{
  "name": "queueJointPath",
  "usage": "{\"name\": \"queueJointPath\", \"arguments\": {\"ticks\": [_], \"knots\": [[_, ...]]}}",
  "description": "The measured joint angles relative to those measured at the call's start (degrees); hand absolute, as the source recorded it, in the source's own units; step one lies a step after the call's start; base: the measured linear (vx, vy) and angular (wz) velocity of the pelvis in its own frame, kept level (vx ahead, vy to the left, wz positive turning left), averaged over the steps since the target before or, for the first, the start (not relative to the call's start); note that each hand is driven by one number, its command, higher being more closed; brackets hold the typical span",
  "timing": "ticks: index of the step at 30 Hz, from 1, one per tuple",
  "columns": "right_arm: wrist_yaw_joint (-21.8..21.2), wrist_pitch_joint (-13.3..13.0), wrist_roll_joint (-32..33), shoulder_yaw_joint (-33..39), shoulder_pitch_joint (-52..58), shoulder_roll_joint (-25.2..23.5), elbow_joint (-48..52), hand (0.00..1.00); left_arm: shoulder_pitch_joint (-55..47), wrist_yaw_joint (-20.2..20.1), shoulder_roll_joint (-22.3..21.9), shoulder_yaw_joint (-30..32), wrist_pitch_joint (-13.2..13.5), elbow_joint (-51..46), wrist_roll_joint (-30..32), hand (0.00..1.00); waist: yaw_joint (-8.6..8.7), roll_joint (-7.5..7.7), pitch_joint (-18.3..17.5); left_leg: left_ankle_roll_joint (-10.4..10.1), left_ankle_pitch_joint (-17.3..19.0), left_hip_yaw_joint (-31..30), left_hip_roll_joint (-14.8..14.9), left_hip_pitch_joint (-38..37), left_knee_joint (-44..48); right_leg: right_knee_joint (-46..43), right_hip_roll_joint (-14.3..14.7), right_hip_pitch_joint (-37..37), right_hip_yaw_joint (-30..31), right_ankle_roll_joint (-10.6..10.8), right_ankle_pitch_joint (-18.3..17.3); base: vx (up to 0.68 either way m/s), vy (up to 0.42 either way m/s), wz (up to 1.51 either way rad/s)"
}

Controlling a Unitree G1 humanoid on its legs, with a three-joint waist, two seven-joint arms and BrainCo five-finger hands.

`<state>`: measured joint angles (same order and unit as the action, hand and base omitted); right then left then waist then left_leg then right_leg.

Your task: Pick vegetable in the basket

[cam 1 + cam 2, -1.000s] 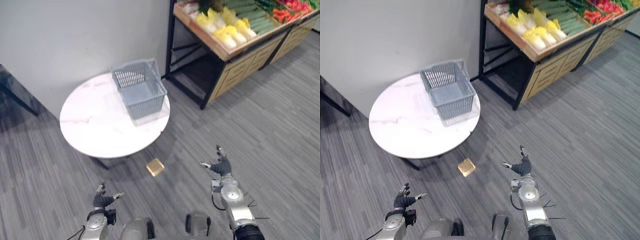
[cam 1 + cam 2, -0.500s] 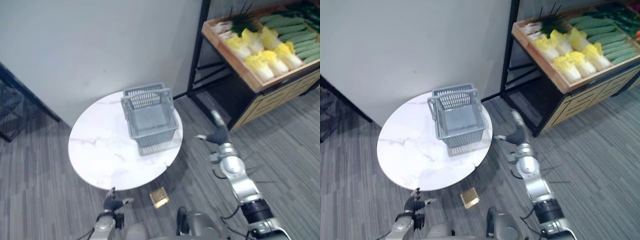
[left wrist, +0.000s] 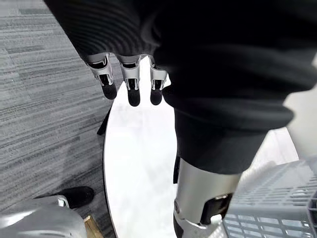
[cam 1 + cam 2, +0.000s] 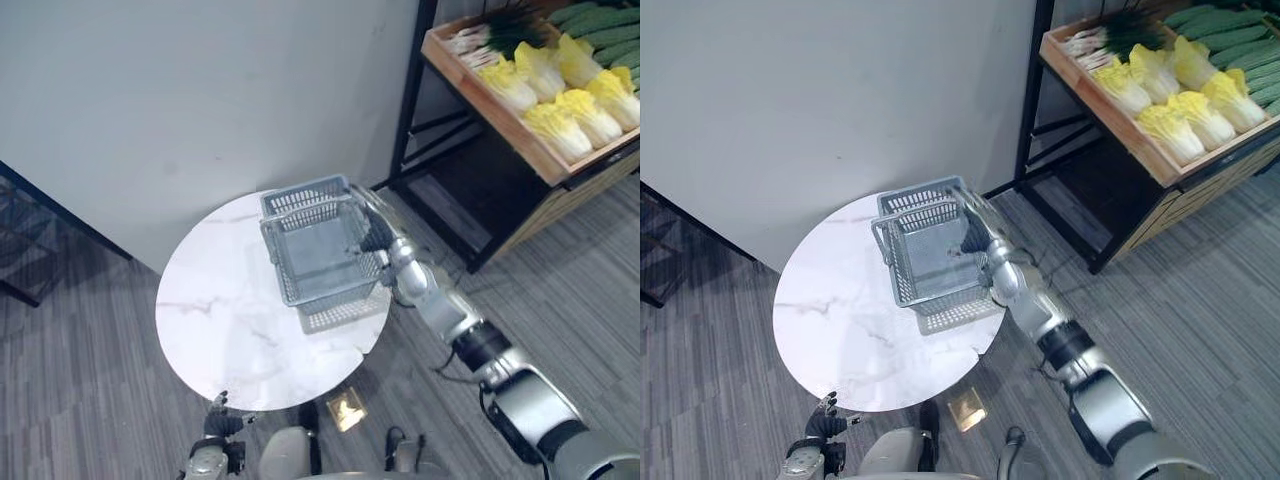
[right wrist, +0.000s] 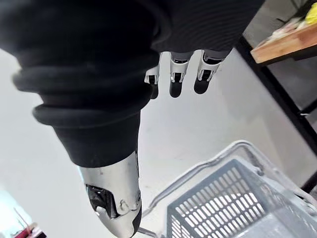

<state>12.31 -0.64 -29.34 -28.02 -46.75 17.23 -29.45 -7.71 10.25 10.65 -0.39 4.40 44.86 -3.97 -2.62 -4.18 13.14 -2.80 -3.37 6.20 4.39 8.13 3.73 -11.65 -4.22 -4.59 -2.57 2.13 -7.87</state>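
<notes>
Basket [image 4: 330,290] stands on the right part of the table [image 4: 230,320]. Left hand [image 4: 218,425] hangs low before the table, fingers relaxed. Right hand [image 4: 375,232], fingers straight and grasping nothing, is over the basket's right rim. Vegetables [image 4: 560,100] lie on the shelf [image 4: 490,115], far right.

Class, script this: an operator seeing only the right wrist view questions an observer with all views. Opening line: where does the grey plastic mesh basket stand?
Observer: The grey plastic mesh basket stands on the round white marble table, near its shelf-side edge.
Operator: Where are the vegetables?
Observer: Yellow-green cabbages lie in rows on the wooden shelf, to the table's right.
Operator: And the left hand?
Observer: The left hand hangs low by the table's near edge, fingers relaxed.
</notes>
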Motion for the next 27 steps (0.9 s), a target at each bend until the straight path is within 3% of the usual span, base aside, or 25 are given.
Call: {"name": "queueJointPath", "arguments": {"ticks": [4,5,10,14,18,19,27], "knots": [[1.44,1.02,-0.63,0.09,-10.71,0.76,-6.62,0.0,3.75,0.43,0.42,0.05,1.18,-0.09,-1.48,0.0,-0.44,-1.41,2.75,0.22,-3.9,-1.16,-0.23,4.01,-4.13,-0.35,0.19,-5.59,-0.73,-0.03,1.25,-0.08,0.018,0.08],[1.64,1.27,-0.63,0.22,-13.11,1.54,-9.3,0.0,5.16,0.99,0.42,0.06,1.41,-0.3,-2.31,0.0,-1.37,-1.49,3.94,0.13,-4.67,-1.24,-0.14,4.96,-4.98,-0.59,0.34,-7.02,-0.75,-0.04,1.42,-0.06,-0.007,0.03],[1.82,2.38,-0.62,0.51,-19.94,1.97,-18.86,0.0,7.17,1.28,0.72,0.88,2.81,-0.57,-4.54,0.0,-1.87,-1.67,6.83,-0.04,-6.38,-2.5,-0.34,7.66,-6.39,-1.17,0.43,-9.95,-2.06,-0.04,1.43,0.0,-0.019,0.12],[1.8,3.51,-0.49,1.41,-25.05,3.25,-23.93,0.0,8.99,1.4,0.7,0.99,3.59,-0.43,-6.9,0.0,-4.15,-2.46,8.27,-0.64,-7.91,-4.4,-0.36,9.73,-7.87,-1.21,0.49,-11.9,-3.16,-0.11,1.39,0.03,-0.023,0.16],[1.96,3.53,-0.41,1.68,-26.47,2.23,-25.85,0.0,9.28,1.48,0.72,1.15,3.8,0.33,-9.1,0.0,-5.36,-2.87,8.72,-1.79,-9.45,-6.63,-0.39,10.89,-9.02,-1.46,0.46,-12.66,-4.45,-0.59,0.9,0.02,-0.032,0.25],[1.99,3.51,-0.41,1.69,-27.3,1.67,-25.97,1.0,9.29,1.47,0.72,1.16,3.81,0.68,-9.54,0.0,-5.73,-2.89,8.73,-1.85,-9.52,-7.32,-0.37,11.56,-9.02,-1.92,0.49,-13.31,-4.85,-0.66,0.5,0.01,-0.049,0.22],[2.39,3.5,3.11,2.75,-28.07,1.26,-26.14,1.0,9.18,1.46,-0.49,2.59,3.76,3.02,-11.26,0.0,-7.41,-2.9,8.74,-2.65,-10.11,-9.57,-0.29,12.38,-9.04,-5.6,0.58,-14.86,-5.66,-1.21,-1.54,-0.02,-0.046,0.14]]}}
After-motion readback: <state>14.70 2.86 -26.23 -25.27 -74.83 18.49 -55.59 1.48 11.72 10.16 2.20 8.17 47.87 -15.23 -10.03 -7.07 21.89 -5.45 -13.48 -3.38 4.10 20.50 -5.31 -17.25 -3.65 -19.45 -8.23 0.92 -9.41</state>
